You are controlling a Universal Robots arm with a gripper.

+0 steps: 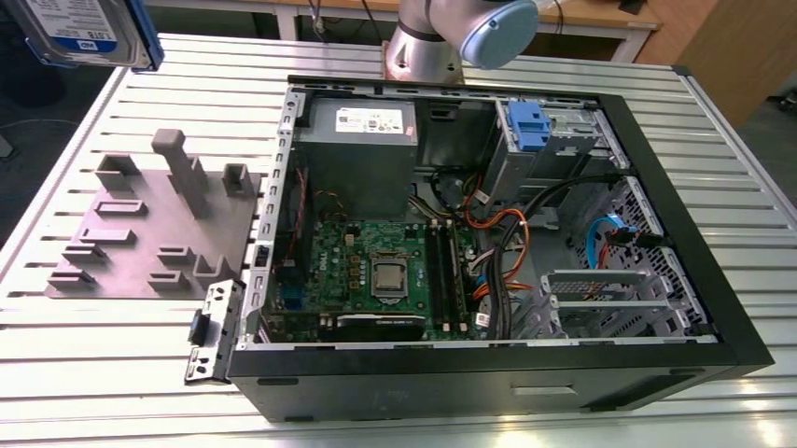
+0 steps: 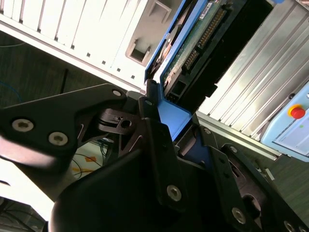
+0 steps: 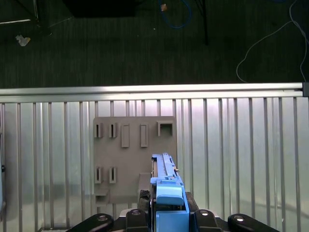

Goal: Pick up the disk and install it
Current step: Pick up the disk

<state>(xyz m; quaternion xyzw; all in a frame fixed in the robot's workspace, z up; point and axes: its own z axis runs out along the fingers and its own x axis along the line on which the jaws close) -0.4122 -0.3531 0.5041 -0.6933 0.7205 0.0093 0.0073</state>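
Hand (image 2: pixel 171 118) is clamped shut on the disk (image 1: pixel 88 33), gripping its blue side rail; disk hangs up in the air at the exterior view's upper left, well apart from the open PC case (image 1: pixel 697 261); grey fixture plate (image 3: pixel 135 159) lies on the slatted surface (image 1: pixel 125 355) beneath, w/ disk edge-on above it in first wrist view.

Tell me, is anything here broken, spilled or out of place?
Nothing looks broken or spilled. The computer case lies open on its side, wiring exposed. The disk is held up off the table, clamped in the pincer.
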